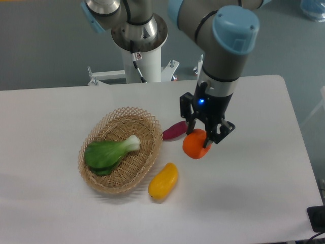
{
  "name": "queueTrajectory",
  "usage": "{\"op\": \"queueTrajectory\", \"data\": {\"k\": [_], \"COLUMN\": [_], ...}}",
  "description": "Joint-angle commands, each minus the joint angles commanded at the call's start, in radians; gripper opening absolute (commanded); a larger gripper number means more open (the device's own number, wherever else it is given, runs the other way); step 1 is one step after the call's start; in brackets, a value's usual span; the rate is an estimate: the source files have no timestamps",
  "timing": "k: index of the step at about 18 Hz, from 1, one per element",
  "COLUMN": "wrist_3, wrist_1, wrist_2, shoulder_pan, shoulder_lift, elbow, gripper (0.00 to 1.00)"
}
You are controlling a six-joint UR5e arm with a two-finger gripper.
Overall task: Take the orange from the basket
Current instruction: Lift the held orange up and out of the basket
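The orange (193,146), small, round and bright, hangs above the white table to the right of the basket, with my gripper (202,135) shut on it from above. Its black fingers (217,133) clasp the fruit's upper half. The tan wicker basket (150,128) sits left of centre, well apart from the orange, and holds only a green leafy vegetable (109,152).
A yellow mango-shaped fruit (163,181) lies on the table just off the basket's lower right rim. A dark red-purple oblong vegetable (175,130) lies beside the basket's right rim, close to the left of the held orange. The table's right edge (299,137) is further right.
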Motion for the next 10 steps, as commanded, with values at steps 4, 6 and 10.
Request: {"op": "queueTrajectory", "data": {"k": [4, 6, 10], "wrist_3": [0.002, 0.002, 0.002], "wrist_1": [0.0, 0.0, 0.002], "wrist_2": [0.002, 0.002, 0.002], "shoulder_pan": [0.005, 0.005, 0.005], "shoulder_lift": [0.0, 0.0, 0.0], "elbow": [0.0, 0.0, -0.008], "gripper": [0.51, 0.51, 0.51]}}
